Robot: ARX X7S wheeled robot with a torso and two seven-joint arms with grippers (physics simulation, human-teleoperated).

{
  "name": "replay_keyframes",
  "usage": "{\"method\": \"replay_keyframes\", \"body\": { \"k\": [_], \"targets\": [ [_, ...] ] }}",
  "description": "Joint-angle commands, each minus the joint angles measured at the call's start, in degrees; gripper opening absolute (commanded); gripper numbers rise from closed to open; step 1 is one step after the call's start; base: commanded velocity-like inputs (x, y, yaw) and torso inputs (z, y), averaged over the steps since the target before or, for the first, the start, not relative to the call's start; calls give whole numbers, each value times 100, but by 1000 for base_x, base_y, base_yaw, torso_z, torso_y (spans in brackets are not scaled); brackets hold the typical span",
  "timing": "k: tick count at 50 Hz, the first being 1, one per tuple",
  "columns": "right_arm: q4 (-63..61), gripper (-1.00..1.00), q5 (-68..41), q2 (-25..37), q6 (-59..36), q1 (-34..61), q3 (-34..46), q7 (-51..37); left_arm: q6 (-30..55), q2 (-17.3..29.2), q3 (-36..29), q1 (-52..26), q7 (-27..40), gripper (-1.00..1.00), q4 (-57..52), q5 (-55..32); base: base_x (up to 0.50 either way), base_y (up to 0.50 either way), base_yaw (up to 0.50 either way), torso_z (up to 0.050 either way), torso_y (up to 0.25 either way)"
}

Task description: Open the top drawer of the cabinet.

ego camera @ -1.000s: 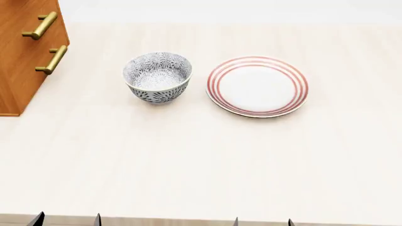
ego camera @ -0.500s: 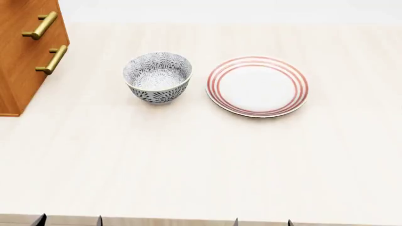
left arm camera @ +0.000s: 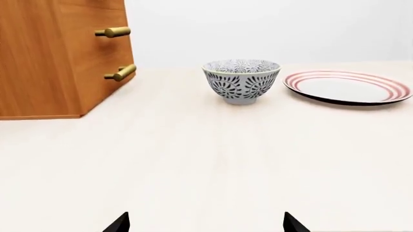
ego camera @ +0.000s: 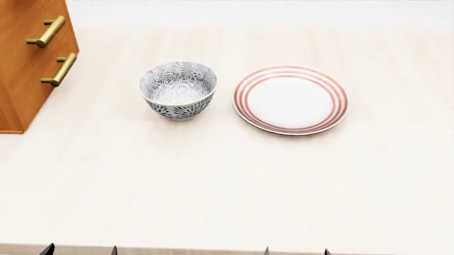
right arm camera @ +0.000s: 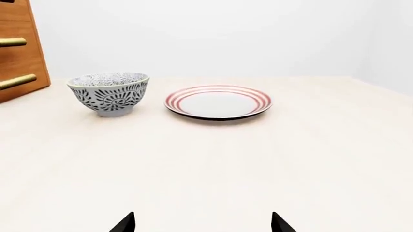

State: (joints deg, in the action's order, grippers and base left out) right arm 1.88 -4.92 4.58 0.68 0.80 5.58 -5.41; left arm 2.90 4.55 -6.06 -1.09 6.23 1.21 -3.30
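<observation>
The orange-brown cabinet (ego camera: 25, 64) stands at the table's far left, and its top is cut off in every view. Two closed drawer fronts show, an upper brass handle (ego camera: 46, 32) and a lower brass handle (ego camera: 59, 69). I cannot tell whether the upper one belongs to the top drawer. The cabinet also shows in the left wrist view (left arm camera: 58, 58) and the right wrist view (right arm camera: 19, 58). My left gripper (ego camera: 80, 251) (left arm camera: 206, 224) and right gripper (ego camera: 296, 252) (right arm camera: 202, 224) are open and empty at the table's near edge, far from the cabinet.
A patterned grey bowl (ego camera: 178, 88) sits just right of the cabinet, and a red-ringed white plate (ego camera: 290, 99) sits right of the bowl. The pale table (ego camera: 227, 186) stretches between them and my grippers.
The head view has shifted slightly, so the bowl, plate and cabinet sit a few pixels lower. The left fingertips have edged a little to the right. Nothing has been touched.
</observation>
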Motion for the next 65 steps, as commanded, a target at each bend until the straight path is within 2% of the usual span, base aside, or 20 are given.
{"method": "replay_keyframes", "body": {
  "k": [1, 39, 45, 65],
  "targets": [
    [-44, 100, 13, -4, 3, -21, -4, 17, 8, -8, 22, 31, -53, 100, -85, -58, 0, 0, 0, 50, 0],
    [-75, 100, -217, 211, -2, 10, 256, -235, -24, 213, -238, -4, 198, 100, -65, -281, 0, 0, 0, 50, 0],
    [-115, 100, -291, 231, 105, -18, 264, -246, -93, 239, -275, 3, 209, 100, -42, -315, 139, 0, 0, 0, 0],
    [-128, 100, -361, 316, 140, -26, 373, -320, -120, 314, -373, -8, 297, 100, -26, -403, 498, -49, 0, 0, 0]
  ]
}}
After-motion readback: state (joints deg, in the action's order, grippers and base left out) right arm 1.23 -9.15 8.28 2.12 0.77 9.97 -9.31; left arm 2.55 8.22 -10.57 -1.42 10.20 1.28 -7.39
